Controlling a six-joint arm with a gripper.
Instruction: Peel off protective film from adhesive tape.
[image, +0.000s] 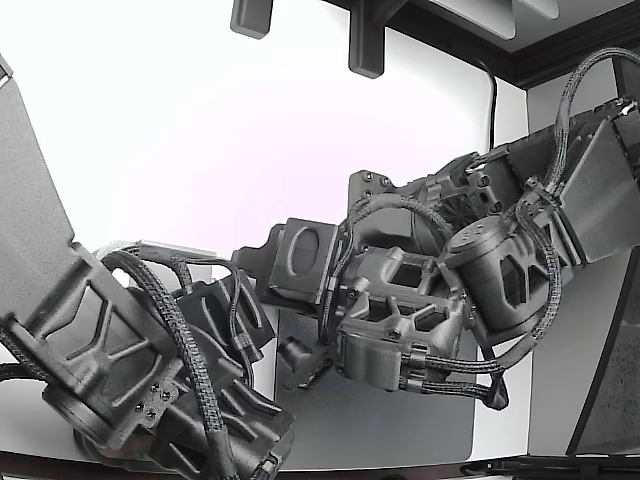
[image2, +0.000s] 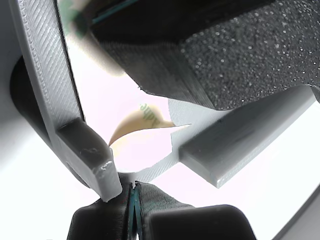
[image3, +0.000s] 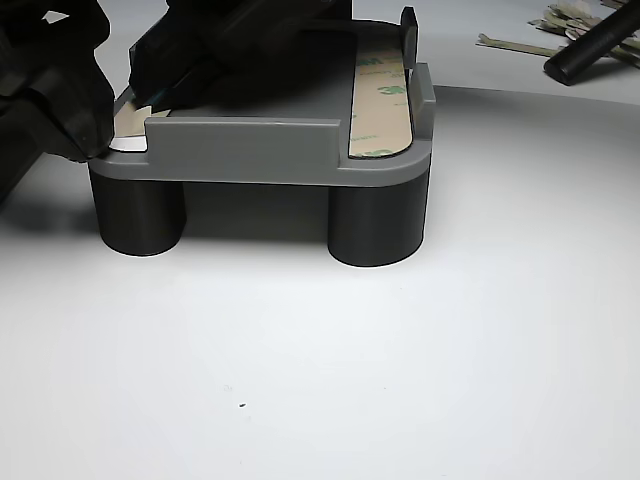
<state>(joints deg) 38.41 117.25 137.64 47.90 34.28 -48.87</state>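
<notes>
A grey fixture stands on two dark round legs. A tan tape strip with printed protective film lies in its slot on the other view's right. At the fixture's other corner my dark gripper sits against a second strip's film. In the wrist view my gripper is shut, jaws pressed together with only a thin teal line between them. A curled, lifted corner of tan film stands just beyond the tips. I cannot tell whether film is pinched. The other arm's black gripper is over the fixture.
Two dark arms crowd the exterior view: one low on the exterior view's left, one reaching in from its right over a grey mat. Loose film strips and a black bar lie behind the fixture.
</notes>
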